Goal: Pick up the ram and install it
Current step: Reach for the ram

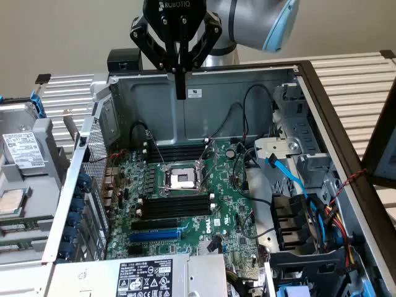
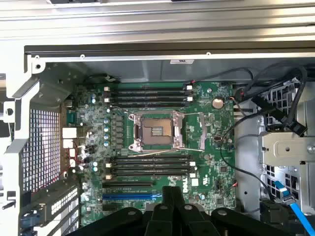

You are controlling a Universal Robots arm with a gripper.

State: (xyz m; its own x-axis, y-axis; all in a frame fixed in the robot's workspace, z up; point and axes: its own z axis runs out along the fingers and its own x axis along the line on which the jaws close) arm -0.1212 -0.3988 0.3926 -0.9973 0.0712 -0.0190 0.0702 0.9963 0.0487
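One closed claw [image 1: 180, 93] hangs above case [image 1: 247, 99], ext. view.

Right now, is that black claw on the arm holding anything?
No: the gripper hangs shut above the open computer case, closed on itself with nothing green or otherwise caught in it.

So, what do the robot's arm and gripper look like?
The gripper is black, with white ROBOTIQ lettering and two slim black fingers on jointed links. The arm is a silver-grey tube with a light blue cap.
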